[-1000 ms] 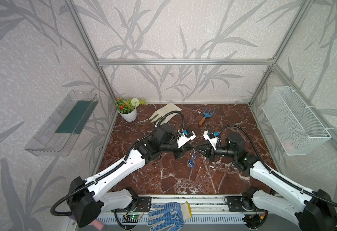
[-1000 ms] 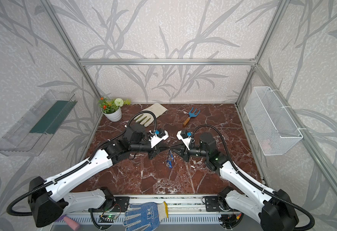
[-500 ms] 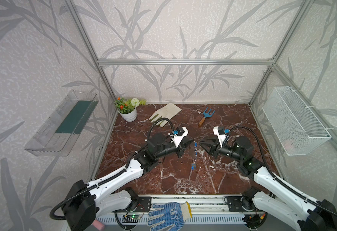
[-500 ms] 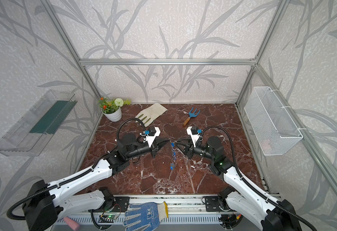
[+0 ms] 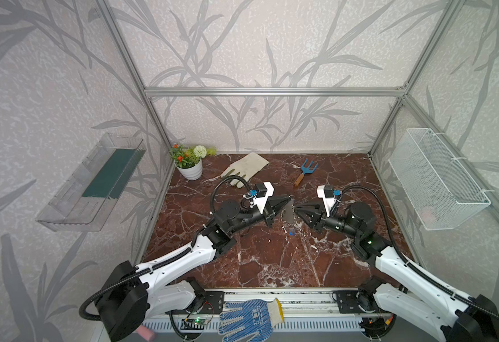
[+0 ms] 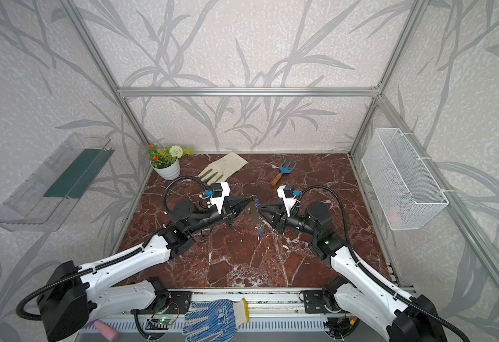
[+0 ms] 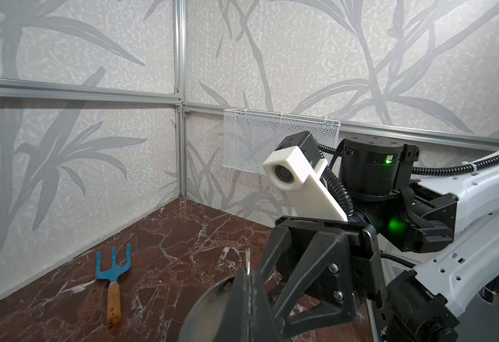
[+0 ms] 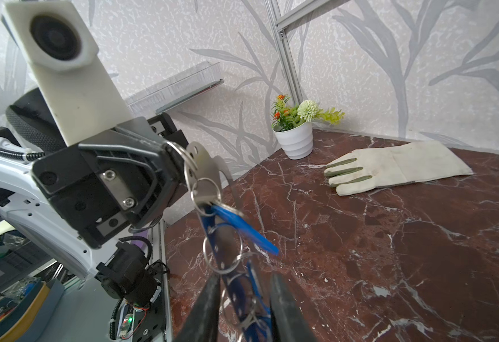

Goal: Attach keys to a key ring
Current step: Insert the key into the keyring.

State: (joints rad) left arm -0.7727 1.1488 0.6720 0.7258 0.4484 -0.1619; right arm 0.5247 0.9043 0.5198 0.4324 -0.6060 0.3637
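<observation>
- The left gripper [image 8: 175, 161] is clamped tight, jaws fully together on the top edge of the key ring [image 8: 204, 165].
- The flat metal plate hangs down from those tips, held in the air over the marble table [image 5: 272, 260], about mid-table between the 2 arms.
- In the left wrist view a wire ring shows edge-on, a thin line pinched between the closed black fingers [image 7: 239, 296].
- From the plate's holes a chain of wire rings [image 8: 223, 251] drops down, carrying the keys [image 8: 242, 228]. At least 2 blue tags show: 1 juts out sideways and 1 runs straight down the chain.
- The right gripper [image 8: 244, 279] faces the left one tip to tip, just beside the plate in both top views.
- Its jaws stand partly apart, with a clear gap between the 2 black fingers [image 8: 283, 305].
- The lower part of the chain, rings and blue tags together, hangs inside that gap. Whether either finger actually presses on it cannot be told.
- In a top view the lowest blue tag shows as a small blue spot below the plate. Whether it touches the table cannot be told.
- The hand fork [image 5: 306, 171], the pale glove [image 5: 246, 167] and the flower pot [image 5: 190, 170] lie well apart at the back of the table, with neither gripper near them.
</observation>
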